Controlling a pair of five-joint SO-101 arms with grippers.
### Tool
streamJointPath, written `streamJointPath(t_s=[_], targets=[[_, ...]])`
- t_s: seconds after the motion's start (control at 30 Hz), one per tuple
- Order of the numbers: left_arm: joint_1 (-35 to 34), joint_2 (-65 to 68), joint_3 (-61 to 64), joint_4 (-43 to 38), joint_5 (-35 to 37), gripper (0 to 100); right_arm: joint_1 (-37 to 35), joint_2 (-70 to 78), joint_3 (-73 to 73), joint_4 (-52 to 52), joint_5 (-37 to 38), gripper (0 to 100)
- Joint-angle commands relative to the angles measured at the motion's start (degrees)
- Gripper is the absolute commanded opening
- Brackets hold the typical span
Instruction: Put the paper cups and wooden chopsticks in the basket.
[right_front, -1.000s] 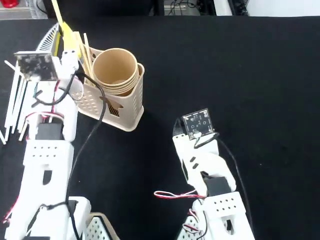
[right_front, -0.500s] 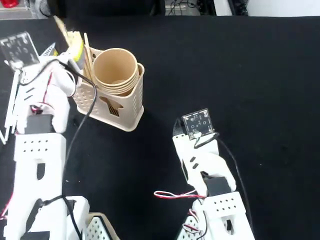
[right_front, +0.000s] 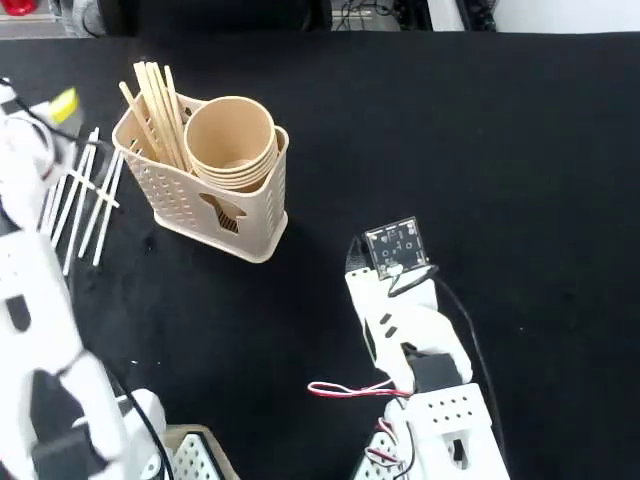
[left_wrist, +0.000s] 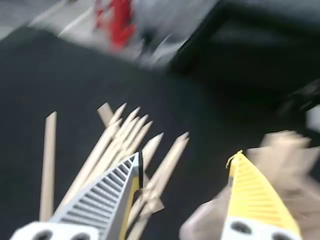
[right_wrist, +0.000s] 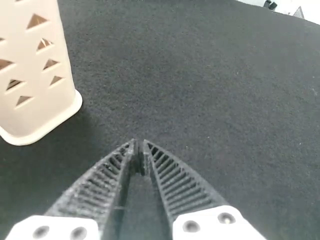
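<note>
The cream basket (right_front: 232, 215) stands at the back left with stacked paper cups (right_front: 232, 140) inside it. A bundle of wooden chopsticks (right_front: 155, 108) leans in its left part. My left gripper (right_front: 55, 108) is at the table's left edge, apart from the basket. In the left wrist view it (left_wrist: 186, 156) is open, and the chopsticks (left_wrist: 127, 142) stand beyond its grey finger (left_wrist: 107, 192). My right gripper (right_wrist: 138, 148) is shut and empty above the black cloth, to the right of the basket (right_wrist: 35, 75).
Several pale sticks (right_front: 82, 195) lie loose on the black cloth (right_front: 450, 130) left of the basket. The right arm (right_front: 400, 300) rests at the front middle, with a red and white cable (right_front: 345, 388) beside it.
The left arm has swung left, away from the basket, letting go of a chopstick that now stands with the bundle. The right arm has stayed still.
</note>
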Motion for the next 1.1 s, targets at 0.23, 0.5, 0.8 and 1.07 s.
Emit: streamJointPath(t_s=[0.23, 0.5, 0.8, 1.07], targets=[[-7.4, 33.4, -16.7, 0.0, -19.0, 28, -0.2, -0.4, 0.0, 0.0, 0.5, 1.5], [-6.2, 59.2, -42.6, 9.0, -18.7, 28, -0.2, -0.4, 0.0, 0.0, 0.5, 1.5], [-6.3, 86.5, -80.0, 20.7, -6.7, 28, -0.2, -0.4, 0.0, -0.1, 0.5, 1.5], [-5.8, 100.0, -101.8, 28.3, 0.7, 15, -0.2, -0.4, 0.0, -0.1, 0.5, 1.5]])
